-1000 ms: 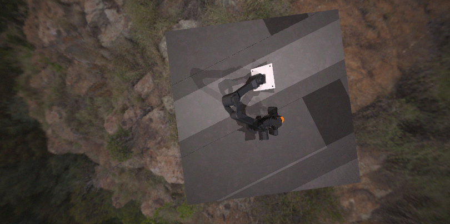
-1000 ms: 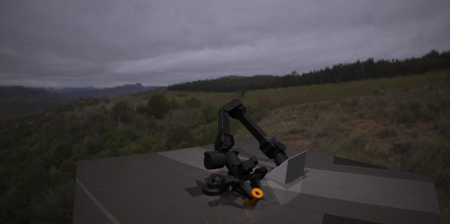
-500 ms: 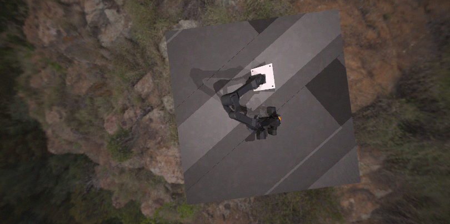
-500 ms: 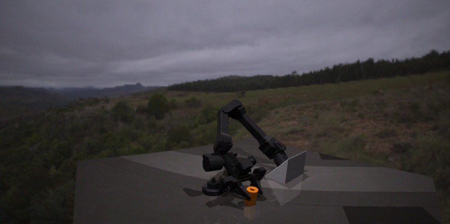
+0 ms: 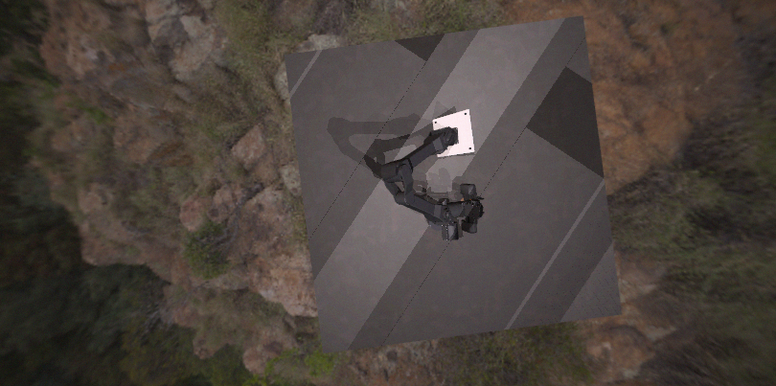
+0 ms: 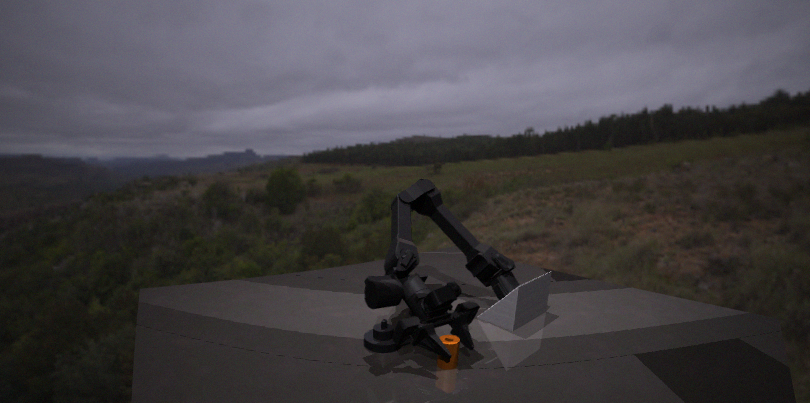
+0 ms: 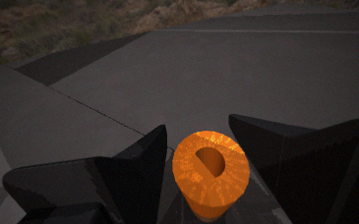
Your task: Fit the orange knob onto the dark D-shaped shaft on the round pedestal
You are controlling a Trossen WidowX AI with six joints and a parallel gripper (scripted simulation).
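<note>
The orange knob (image 6: 453, 346) (image 7: 192, 184) stands upright on the table, its top facing up. The wrist view shows its D-shaped hole, with the flat side running diagonally at the hole's lower left. My gripper (image 6: 459, 353) (image 7: 197, 124) is open around the knob, one finger on each side, with a gap at the left finger in the wrist view. The round dark pedestal (image 6: 378, 345) with its upright shaft (image 6: 384, 323) stands to the left of the gripper in the exterior view. The shaft's flat side cannot be made out. In the top view the arm hides most of the knob and pedestal.
The arm's base stands at a white square plate (image 5: 465, 136), which shows as a pale grey slanted block (image 6: 529, 305) in the exterior view. The table (image 5: 542, 253) (image 6: 238, 309) has painted stripes and dark patches, and its edges drop off on all sides.
</note>
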